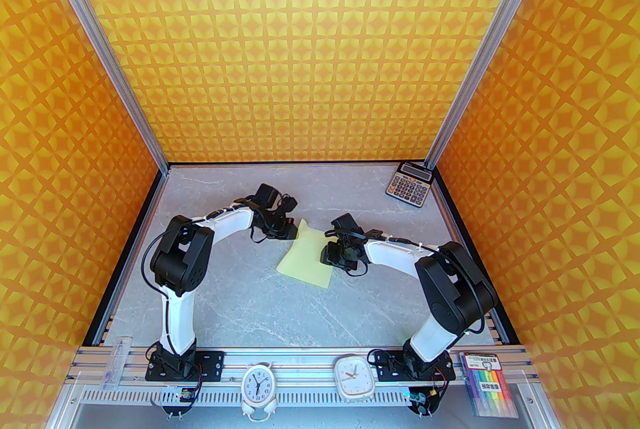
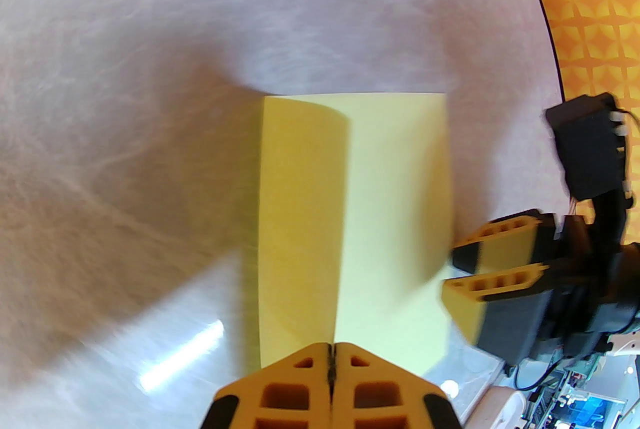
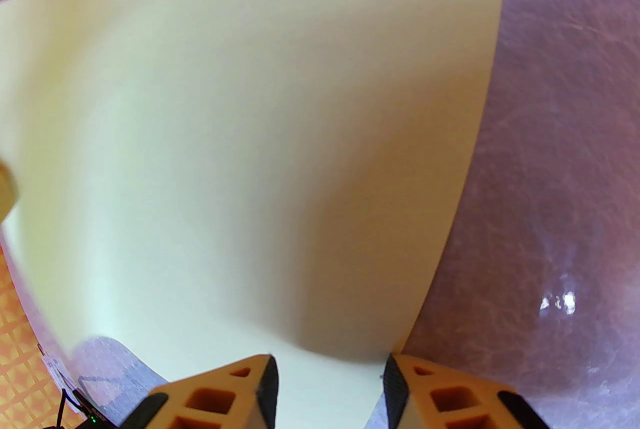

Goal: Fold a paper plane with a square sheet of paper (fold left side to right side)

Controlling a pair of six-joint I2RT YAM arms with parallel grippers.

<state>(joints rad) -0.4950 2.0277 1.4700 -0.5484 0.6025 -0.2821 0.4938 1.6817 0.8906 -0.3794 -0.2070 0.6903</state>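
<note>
Mid-fold, our left gripper [image 2: 331, 348] seems clamped on the sheet [image 2: 395, 196] edge; we next carry it toward our open right gripper [image 3: 330, 362].

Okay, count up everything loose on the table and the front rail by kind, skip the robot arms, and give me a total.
Sheet of paper: 1
Calculator: 1
Clocks: 2
Pack of markers: 1
Clear plastic item at the rail's left end, kind unclear: 1
Total: 6

Open table [image 1: 240, 297] nearside of the sheet [image 1: 302, 264] (calculator [image 1: 409, 183] tucked in far-right corner).
</note>
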